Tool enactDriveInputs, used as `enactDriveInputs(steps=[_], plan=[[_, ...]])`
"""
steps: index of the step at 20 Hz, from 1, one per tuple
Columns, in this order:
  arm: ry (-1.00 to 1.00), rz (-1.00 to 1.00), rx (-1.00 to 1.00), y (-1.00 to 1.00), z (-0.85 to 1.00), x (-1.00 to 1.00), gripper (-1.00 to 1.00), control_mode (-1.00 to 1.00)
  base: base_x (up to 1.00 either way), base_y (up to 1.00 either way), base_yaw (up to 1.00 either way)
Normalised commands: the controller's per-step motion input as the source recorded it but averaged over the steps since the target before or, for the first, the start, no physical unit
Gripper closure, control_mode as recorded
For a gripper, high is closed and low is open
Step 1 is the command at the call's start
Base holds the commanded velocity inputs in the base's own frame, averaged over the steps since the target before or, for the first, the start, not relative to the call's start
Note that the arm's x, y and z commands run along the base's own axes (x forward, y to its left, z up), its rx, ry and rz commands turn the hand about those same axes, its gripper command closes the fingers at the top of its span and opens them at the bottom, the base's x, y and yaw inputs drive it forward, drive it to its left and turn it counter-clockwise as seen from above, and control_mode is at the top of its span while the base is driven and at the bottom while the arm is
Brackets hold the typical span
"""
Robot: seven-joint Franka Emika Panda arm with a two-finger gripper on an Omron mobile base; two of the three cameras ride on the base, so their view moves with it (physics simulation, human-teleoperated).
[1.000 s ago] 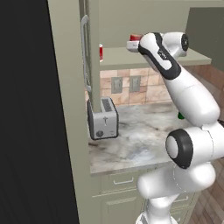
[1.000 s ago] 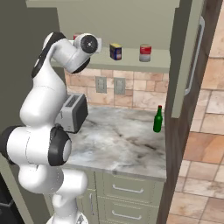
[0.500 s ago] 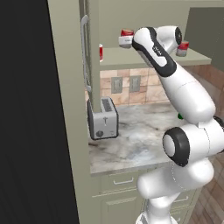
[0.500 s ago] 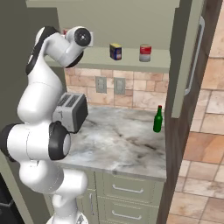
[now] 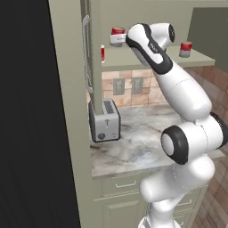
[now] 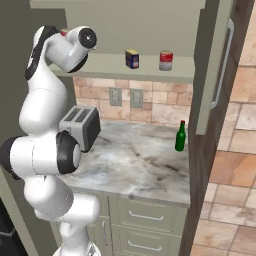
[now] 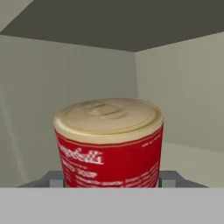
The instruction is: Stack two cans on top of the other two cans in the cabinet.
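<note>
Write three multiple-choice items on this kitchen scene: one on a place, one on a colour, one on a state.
1. The green bottle stands: A) on the floor B) on the counter C) in a drawer.
2. The squat tin on the cabinet shelf is: A) dark blue B) green C) white.
3. The gripper is: A) open, empty B) shut on the red can C) shut on the bottle.
B: it stands on the marble top. A: dark blue body, yellow label. B: the can sits between the fingertips, above the shelf.
</note>
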Motion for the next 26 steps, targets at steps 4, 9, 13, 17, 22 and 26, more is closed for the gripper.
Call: enactDriveInputs(steps=[4,9,13,17,22,26], plan=[[0.0,0.1,0.0,0.32,0.08,0.07,1.0,-1.0,0.0,0.0,0.0],[0.0,0.09,-0.01,0.23,0.0,0.11,1.0,-1.0,0.0,0.0,0.0],[0.0,0.08,-0.02,0.27,0.0,0.18,1.0,-1.0,0.0,0.0,0.0],[0.0,0.04,-0.07,0.18,0.0,0.15,1.0,-1.0,0.0,0.0,0.0],[0.0,0.0,-0.12,0.06,-0.01,0.09,1.0,-1.0,0.0,0.0,0.0],[0.0,0.0,-0.04,0.02,-0.02,0.1,1.0,-1.0,0.0,0.0,0.0]])
